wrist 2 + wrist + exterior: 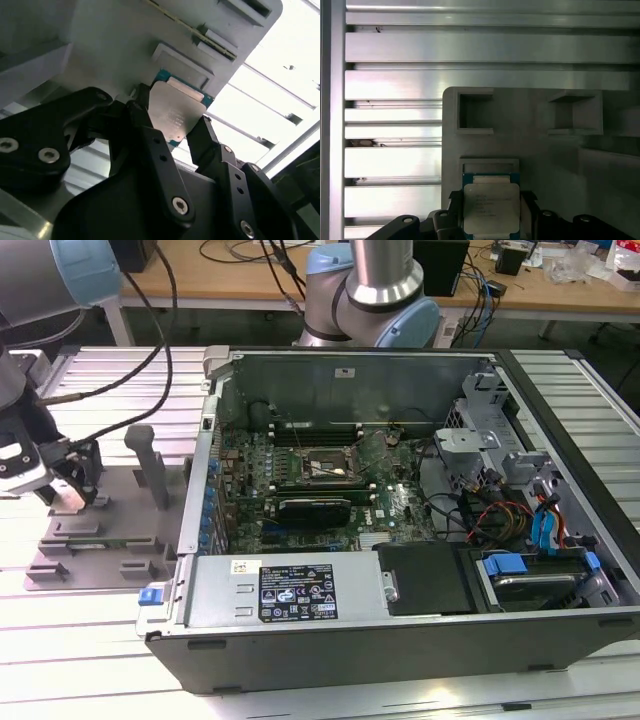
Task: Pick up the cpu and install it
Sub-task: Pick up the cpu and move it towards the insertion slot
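Exterior view: one arm is bent low at the exterior view's left. The gripper (72, 483) is held over the grey fixture tray (100, 550) on the bench (80, 660), beside one open computer case (400, 640) whose label (298, 592) cannot be read.
Second wrist view: one cpu (175, 112) is clamped by its opposite edges between the two black jaws, just above the tray.
First wrist view: the lid print is illegible.

Ribbed metal table (90, 660) spans foreground: long parallel slats (470, 47), pale silver, dark grooves between. Brushed sheen on them in first wrist view. In second wrist view glare near white. Behind table, wooden desk (240, 278) along back — light brown top, white frame under edge. Loose black cables (235, 252) and black box (440, 265) on desk. Bright, even indoor light.
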`<action>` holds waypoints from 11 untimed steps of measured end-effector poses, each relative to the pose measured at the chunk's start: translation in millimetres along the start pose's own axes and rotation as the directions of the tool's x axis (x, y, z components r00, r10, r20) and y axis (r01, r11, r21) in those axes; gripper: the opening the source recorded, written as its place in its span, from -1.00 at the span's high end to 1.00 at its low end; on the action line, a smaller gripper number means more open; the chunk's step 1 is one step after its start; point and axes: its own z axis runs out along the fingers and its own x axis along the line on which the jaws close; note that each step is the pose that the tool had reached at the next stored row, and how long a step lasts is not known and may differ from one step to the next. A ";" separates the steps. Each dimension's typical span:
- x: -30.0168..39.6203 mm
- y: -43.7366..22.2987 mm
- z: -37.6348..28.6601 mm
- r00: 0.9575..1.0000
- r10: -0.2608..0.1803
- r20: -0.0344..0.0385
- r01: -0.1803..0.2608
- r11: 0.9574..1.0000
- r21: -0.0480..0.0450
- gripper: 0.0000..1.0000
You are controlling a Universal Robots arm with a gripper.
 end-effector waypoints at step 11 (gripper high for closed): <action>-1.9 1.4 -43.4 1.000 0.000 0.000 0.000 1.000 0.000 -0.09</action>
